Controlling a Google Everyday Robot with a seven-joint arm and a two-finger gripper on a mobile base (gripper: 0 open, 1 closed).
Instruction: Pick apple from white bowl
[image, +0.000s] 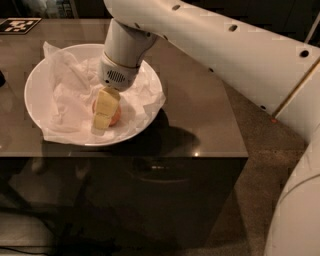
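Observation:
The white bowl (33, 80) sits on the left part of the dark table, lined with crumpled white paper (67, 95). The small red-orange apple (116, 118) lies in the bowl on the paper, right of centre. My gripper (106, 113) reaches down into the bowl from the white wrist (122, 57). Its yellowish tip lies right over the apple and hides most of it. Only thin edges of the apple show on both sides of the tip.
The dark glossy table (200, 115) ends at a front edge just below the bowl and a right edge near the brown carpet (260, 165). A black-and-white marker tag (17, 25) lies at the table's back left. My white arm (225, 45) spans the upper right.

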